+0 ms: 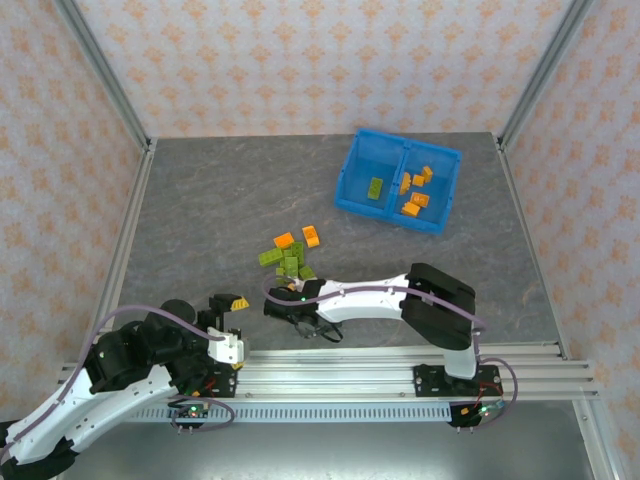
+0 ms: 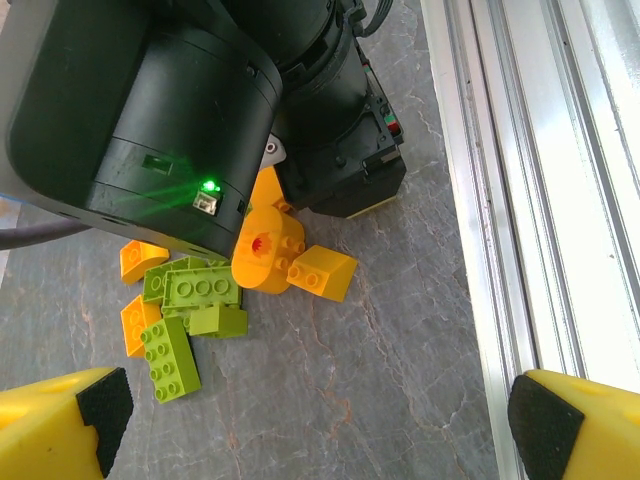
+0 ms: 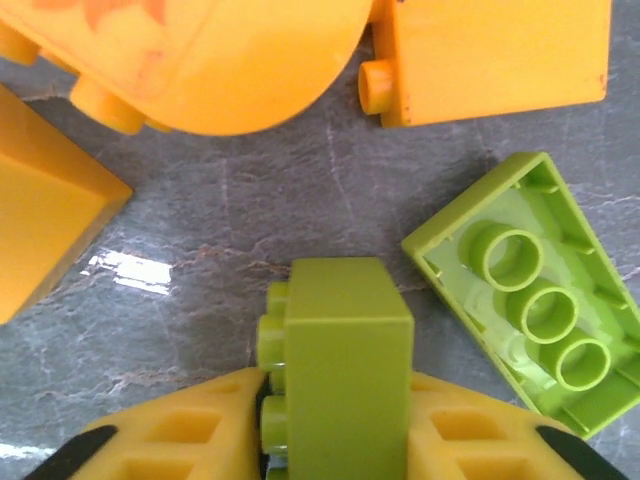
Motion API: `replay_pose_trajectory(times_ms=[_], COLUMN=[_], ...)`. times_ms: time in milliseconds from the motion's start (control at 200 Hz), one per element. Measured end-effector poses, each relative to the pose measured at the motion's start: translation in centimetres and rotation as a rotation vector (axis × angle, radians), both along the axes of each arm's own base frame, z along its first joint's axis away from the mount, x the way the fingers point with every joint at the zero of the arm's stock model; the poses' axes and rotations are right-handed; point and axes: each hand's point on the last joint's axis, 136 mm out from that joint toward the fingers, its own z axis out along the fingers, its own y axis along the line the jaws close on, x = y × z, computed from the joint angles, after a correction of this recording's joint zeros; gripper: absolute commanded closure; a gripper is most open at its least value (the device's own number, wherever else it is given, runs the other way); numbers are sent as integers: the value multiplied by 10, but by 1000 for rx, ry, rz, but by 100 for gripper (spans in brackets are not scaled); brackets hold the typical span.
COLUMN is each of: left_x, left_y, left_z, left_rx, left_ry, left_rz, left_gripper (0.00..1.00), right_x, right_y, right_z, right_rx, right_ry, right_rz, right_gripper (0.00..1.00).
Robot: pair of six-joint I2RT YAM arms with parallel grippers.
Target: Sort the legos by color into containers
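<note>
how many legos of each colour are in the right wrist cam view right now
lime green: 2 (gripped brick in the right gripper, upturned brick)
orange: 3 (rounded piece, top right block, left edge block)
total: 5

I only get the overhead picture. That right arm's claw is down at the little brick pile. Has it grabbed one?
Observer: Yes, the right gripper is closed on a lime green plastic brick, studs pointing sideways.
Visitor: Anything beside it?
Observer: An upturned lime green brick, three hollow tubes showing, close beside the held one.
Visitor: And the left claw?
Observer: The left gripper is wide open, facing a round orange plastic piece in the pile.
</note>
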Motion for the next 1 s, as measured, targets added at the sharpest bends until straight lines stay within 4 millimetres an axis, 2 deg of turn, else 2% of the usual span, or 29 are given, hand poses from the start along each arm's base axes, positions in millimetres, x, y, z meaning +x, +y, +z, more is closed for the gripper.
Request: replay_pose_trajectory(times_ms=[170,270,330,435,531,611,626,691,786,876,1001], left_x=[0,0,-1,4,15,26,28,39,57,80,107], left_y=[0,-2,-6,-19,-32,-45,-48,-59,-69,-79,-85], left_z=[2,4,9,22,29,30,30,30,34,52,72], left_rx=[-10,-22,-50,-129,-184,-208,-209,-211,-187,-192,-235], left_ry=[-8,-9,-13,-34,-51,-56,-53,-28,27,69,114], left_rz=[-1,-7,-18,-27,-17,-10,-7,16,88,190,330], left_gripper=[0,0,0,0,0,0,0,0,0,0,0], right_x=[5,10,15,35,77,122,133,166,204,249,321], right_y=[-3,-4,-4,-14,-44,-90,-104,-147,-189,-195,-174], right_z=[3,15,34,89,143,178,184,198,200,195,178], right_rx=[-15,9,61,192,293,329,326,308,258,217,218], right_ry=[-28,-71,-106,-197,-328,-448,-477,-551,-583,-562,-532], right_rz=[-5,-10,-15,-55,-149,-275,-310,-413,-502,-516,-496], right_gripper=[78,78,78,78,78,77,77,77,77,77,77])
